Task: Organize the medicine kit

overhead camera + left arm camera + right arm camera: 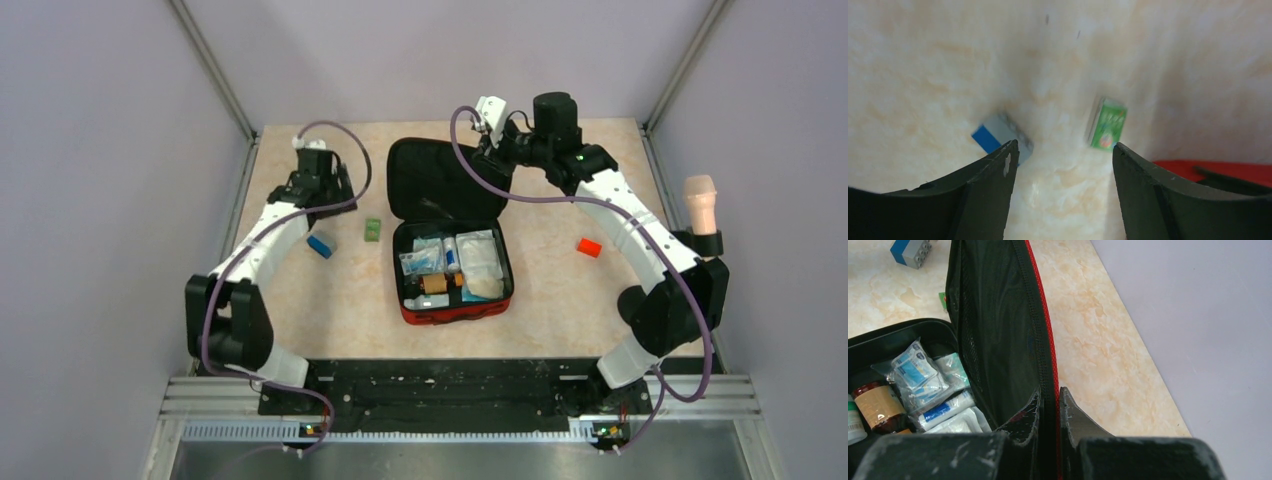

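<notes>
The medicine kit (455,312) looks soft and light; grip the zip rim. Right pincer (1049,405) clamps its lid (440,180) at 1 o'clock; left pincer (1065,147) gapes, empty.

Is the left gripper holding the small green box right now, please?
No, the left gripper stands open and empty, while the green box lies flat on the table beyond its fingertips.
</notes>
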Available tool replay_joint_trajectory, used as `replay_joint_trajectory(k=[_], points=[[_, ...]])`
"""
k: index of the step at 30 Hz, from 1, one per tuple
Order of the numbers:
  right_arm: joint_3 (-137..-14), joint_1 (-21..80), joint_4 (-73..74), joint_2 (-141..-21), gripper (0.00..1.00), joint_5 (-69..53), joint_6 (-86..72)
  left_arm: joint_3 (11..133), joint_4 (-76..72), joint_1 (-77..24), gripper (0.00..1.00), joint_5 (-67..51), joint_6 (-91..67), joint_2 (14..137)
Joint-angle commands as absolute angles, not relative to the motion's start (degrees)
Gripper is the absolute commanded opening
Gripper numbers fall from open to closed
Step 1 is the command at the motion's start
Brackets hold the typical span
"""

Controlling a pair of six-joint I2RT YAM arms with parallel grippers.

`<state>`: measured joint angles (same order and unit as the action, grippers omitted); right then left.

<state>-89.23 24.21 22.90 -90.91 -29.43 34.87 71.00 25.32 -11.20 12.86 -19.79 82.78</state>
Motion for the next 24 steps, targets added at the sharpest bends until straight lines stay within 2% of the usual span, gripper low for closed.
replay_joint_trajectory(k=[1,13,15,19,24], points=[[-89.1,24.9,24.3,-92.2,0.0,-29.9,33.4,67.5,28.4,-10.8,0.72,5.7,-24.7,86.4],[-87.9,24.9,24.0,-90.9,0.0,-29.9,33.3,68.9,22.3,-10.9,0.75,0.5,-24.9,97.4],[-87.7,24.9,23.8,-90.8,0.0,-30.0,33.3,69.8,21.0,-11.0,0.73,0.4,-24.7,99.1],[-87.8,24.9,23.8,-90.9,0.0,-30.1,33.2,72.5,19.0,-11.2,0.6,-2.8,-21.6,102.6],[-88.0,24.9,23.8,-91.1,0.0,-30.0,33.3,76.1,19.6,-11.2,0.6,-4.5,-19.6,106.8]])
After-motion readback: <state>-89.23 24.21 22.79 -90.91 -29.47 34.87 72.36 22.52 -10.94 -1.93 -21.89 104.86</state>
